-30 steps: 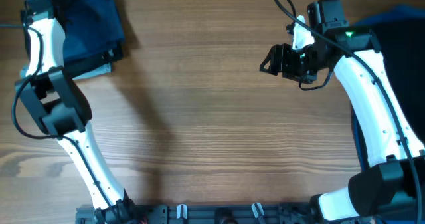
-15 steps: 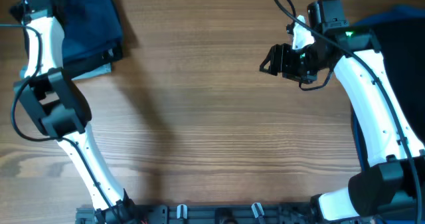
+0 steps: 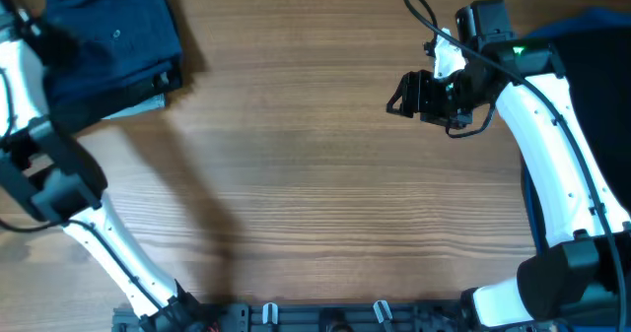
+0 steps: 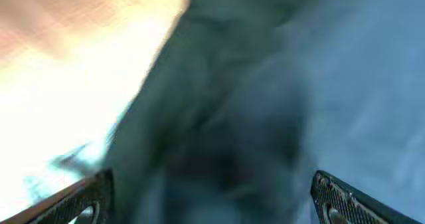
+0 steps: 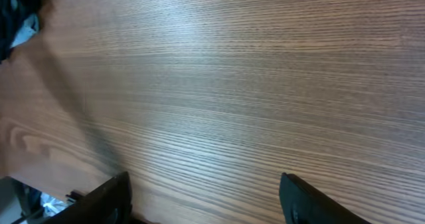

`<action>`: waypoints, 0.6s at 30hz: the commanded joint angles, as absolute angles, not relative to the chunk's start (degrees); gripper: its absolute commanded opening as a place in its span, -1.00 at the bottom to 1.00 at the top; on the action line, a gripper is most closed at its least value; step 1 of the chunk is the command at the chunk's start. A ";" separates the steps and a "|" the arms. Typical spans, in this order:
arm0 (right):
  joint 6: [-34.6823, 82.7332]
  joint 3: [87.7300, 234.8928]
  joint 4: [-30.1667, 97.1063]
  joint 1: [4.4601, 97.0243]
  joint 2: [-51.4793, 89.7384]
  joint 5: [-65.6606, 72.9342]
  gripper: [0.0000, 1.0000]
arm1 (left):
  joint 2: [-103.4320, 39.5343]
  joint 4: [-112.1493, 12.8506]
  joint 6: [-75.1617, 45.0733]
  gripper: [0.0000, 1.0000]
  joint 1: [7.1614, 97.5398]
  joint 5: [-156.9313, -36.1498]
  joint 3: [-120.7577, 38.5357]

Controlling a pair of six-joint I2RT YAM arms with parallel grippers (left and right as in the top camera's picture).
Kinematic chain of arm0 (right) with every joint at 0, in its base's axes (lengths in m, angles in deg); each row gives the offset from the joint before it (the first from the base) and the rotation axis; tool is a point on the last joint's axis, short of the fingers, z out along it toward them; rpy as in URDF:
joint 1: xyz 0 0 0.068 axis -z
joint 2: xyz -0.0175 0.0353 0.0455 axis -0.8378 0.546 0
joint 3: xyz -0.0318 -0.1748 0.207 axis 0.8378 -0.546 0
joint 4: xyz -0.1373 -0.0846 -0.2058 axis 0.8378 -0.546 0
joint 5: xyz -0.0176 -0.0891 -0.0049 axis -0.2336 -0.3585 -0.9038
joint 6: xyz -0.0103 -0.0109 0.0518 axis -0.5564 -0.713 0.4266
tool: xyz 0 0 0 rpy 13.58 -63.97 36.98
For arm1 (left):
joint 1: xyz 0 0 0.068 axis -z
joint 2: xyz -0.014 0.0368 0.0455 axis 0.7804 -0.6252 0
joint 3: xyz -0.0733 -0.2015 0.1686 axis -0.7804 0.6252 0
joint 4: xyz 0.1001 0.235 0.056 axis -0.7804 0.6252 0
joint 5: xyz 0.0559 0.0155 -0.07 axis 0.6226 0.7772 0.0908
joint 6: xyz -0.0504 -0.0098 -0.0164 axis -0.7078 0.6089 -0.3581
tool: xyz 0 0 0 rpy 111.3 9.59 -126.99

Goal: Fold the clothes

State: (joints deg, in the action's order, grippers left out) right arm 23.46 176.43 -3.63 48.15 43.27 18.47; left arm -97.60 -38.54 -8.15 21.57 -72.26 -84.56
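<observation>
The navy garment (image 3: 113, 36) lies folded in the far left corner of the table (image 3: 315, 194), with a light blue piece (image 3: 148, 103) showing from under its near edge. In the left wrist view the picture is blurred, but navy and blue cloth (image 4: 279, 84) fills most of it. The left gripper (image 4: 212, 184) hangs right over that cloth with its fingers (image 4: 86, 197) spread wide at the two lower corners. No fold is pinched between them, and whether they touch the cloth cannot be told. From overhead the white left arm (image 3: 99, 243) runs up the left edge beside the garment, its far end cut off by the frame. More clothes (image 3: 596, 56), black with a bright blue edge, are heaped at the far right, partly under the right arm (image 3: 552, 145). The right gripper (image 3: 399, 94) is over bare wood just left of that heap and well apart from the navy garment. Its wrist view shows the fingers (image 5: 109, 194) held wide apart with nothing in them, wood grain below, and the navy garment as a dark scrap in the top left corner.
</observation>
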 commanded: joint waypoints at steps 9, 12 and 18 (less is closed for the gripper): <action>22.10 175.90 -3.68 47.76 42.55 18.10 0.43 | -92.48 -26.14 2.98 0.90 18.51 -90.55 -84.48; 22.10 175.90 -3.87 47.76 42.55 18.10 0.43 | -92.53 -28.07 2.98 0.86 18.42 -89.85 -82.05; 21.69 175.90 -4.51 47.76 42.55 18.10 0.43 | -92.68 -27.58 1.99 0.80 17.61 -86.40 -81.44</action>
State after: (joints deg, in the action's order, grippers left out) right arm 23.24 176.43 -4.31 48.15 43.27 18.47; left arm -93.62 -28.13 1.67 18.55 -88.06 -82.09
